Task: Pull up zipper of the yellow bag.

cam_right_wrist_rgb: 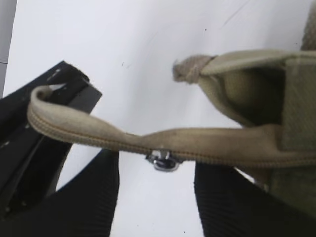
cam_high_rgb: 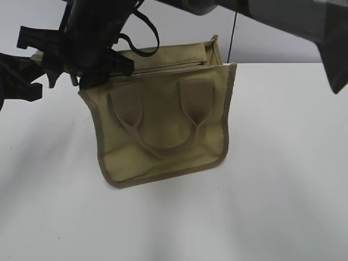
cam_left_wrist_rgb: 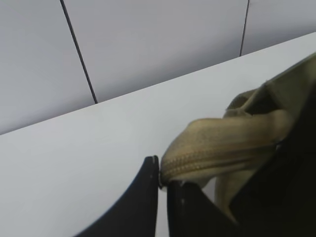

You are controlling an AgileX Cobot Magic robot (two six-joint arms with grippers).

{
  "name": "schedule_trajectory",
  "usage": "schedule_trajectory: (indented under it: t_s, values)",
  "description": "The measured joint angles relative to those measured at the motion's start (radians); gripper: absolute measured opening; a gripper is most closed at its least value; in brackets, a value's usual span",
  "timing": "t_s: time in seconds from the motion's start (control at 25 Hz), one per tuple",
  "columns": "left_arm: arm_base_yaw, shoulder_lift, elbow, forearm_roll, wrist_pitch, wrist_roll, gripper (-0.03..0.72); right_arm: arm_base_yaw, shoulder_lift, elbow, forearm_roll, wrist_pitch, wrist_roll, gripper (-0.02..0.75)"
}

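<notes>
The yellow bag (cam_high_rgb: 163, 125) stands upright on the white table, handles facing me. Its zipper (cam_high_rgb: 168, 66) runs along the narrow top panel. My left gripper (cam_left_wrist_rgb: 163, 173) is shut on the end of the zipper band (cam_left_wrist_rgb: 222, 143) at the bag's top left corner. In the right wrist view the band (cam_right_wrist_rgb: 98, 133) stretches across, with the silver pull tab (cam_right_wrist_rgb: 163, 160) hanging under it. My right gripper (cam_right_wrist_rgb: 157, 168) is open, one finger on each side of the pull, not touching it. In the exterior view both grippers merge into one dark mass (cam_high_rgb: 92, 54).
The white table (cam_high_rgb: 272, 190) spreads around the bag. A grey wall with dark seams (cam_high_rgb: 234, 32) stands close behind it. The right arm's black link (cam_high_rgb: 283, 16) crosses the top of the exterior view.
</notes>
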Motion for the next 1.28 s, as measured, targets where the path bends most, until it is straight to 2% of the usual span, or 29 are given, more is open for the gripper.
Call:
schedule_trajectory:
  t_s: [0.2, 0.28, 0.44, 0.56, 0.76, 1.0, 1.28]
  values:
    - [0.000, -0.011, 0.000, 0.005, 0.001, -0.007, 0.008, 0.000, 0.006, 0.000, -0.010, -0.021, 0.008, 0.298]
    - [0.000, -0.013, 0.000, 0.007, 0.002, -0.011, 0.008, 0.000, 0.006, 0.000, -0.017, -0.032, 0.008, 0.248]
    - [0.000, -0.016, 0.000, 0.017, 0.004, -0.025, 0.008, 0.000, 0.006, 0.000, -0.030, -0.032, 0.001, 0.061]
    - [0.000, -0.017, 0.000, 0.023, 0.005, -0.028, 0.008, 0.000, 0.004, 0.000, -0.032, -0.013, -0.042, 0.062]
    - [-0.002, -0.017, 0.000, 0.029, 0.016, -0.030, 0.008, -0.006, -0.048, 0.000, 0.018, 0.113, -0.163, 0.062]
    - [-0.010, -0.019, 0.000, 0.045, -0.002, -0.030, 0.008, -0.075, -0.074, -0.002, 0.252, 0.215, -0.332, 0.062]
    - [-0.010, -0.020, 0.044, 0.031, -0.012, -0.030, 0.008, -0.182, -0.074, -0.001, 0.373, 0.247, -0.411, 0.062]
